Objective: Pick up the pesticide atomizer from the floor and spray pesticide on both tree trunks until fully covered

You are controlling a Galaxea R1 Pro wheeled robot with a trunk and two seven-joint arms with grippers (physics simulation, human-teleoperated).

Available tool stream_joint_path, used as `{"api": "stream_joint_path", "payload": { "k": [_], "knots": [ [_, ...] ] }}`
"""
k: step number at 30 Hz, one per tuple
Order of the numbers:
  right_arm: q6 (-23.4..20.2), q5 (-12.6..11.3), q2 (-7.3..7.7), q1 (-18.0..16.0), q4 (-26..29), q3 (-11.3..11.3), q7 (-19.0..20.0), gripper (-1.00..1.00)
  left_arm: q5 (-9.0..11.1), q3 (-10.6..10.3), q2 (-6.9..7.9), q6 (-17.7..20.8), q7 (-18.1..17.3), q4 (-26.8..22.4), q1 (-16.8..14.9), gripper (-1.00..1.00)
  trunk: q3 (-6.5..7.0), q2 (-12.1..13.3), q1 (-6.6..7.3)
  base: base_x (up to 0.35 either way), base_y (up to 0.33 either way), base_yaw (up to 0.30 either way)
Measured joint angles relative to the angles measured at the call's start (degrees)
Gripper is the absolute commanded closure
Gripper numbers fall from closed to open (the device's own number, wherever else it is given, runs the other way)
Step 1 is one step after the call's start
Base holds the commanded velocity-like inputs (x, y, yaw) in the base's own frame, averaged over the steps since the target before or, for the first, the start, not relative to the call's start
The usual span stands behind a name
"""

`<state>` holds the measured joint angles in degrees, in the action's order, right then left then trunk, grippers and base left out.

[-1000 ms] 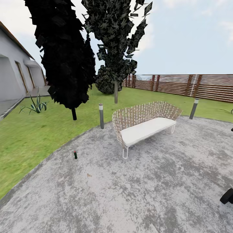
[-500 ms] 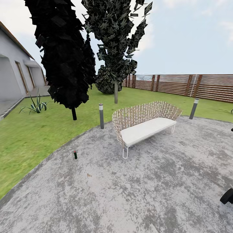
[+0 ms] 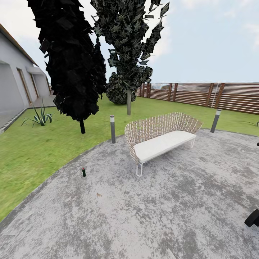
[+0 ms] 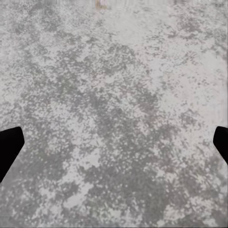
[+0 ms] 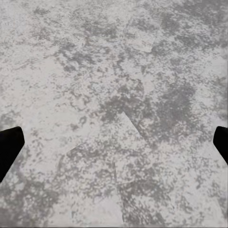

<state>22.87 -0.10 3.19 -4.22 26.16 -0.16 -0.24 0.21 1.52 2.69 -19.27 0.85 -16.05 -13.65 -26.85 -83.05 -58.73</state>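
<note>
The pesticide atomizer (image 3: 83, 172), a tiny dark green bottle with a red top, stands upright on the grey speckled floor (image 3: 151, 216) near its curved left edge, left of the bench. It is well ahead of me and far from both arms. In the left wrist view my left gripper (image 4: 114, 147) is open, its dark fingertips (image 4: 8, 149) wide apart over bare paving. My right gripper (image 5: 114, 147) is open too, with only paving between its fingertips (image 5: 9, 147). A black wheeled object shows at the head view's right edge.
A woven bench (image 3: 160, 138) with a white seat stands mid-paving. Grey bollard lamps (image 3: 112, 129) (image 3: 215, 121) mark the paving's edge. On the lawn (image 3: 32, 151) stand black-foliaged trees (image 3: 72, 61) (image 3: 127, 46). A slatted fence (image 3: 201, 94) closes the back; a house (image 3: 14, 79) is left.
</note>
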Motion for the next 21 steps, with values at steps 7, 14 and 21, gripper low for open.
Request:
{"api": "stream_joint_path", "payload": {
  "k": [7,14,21],
  "knots": [
    [0.27,0.25,0.12,-1.32,-2.12,0.25,0.46,-1.0,0.11,0.5,0.58,-0.57,-0.02,0.41,2.57,-1.0,-0.02,0.0,0.0,0.0,0.0,0.0],
    [0.42,0.29,0.22,-1.38,-2.24,0.18,0.06,-1.0,1.66,4.49,0.49,-0.76,-0.12,0.54,2.96,-1.0,-0.05,0.0,0.01,0.034,0.0,0.053],
    [0.43,0.33,0.22,-1.38,-2.51,0.22,0.0,-1.0,1.73,4.63,0.64,-0.75,-0.11,0.56,2.98,-1.0,-0.27,-0.01,0.03,0.301,0.0,0.248]
  ]
}}
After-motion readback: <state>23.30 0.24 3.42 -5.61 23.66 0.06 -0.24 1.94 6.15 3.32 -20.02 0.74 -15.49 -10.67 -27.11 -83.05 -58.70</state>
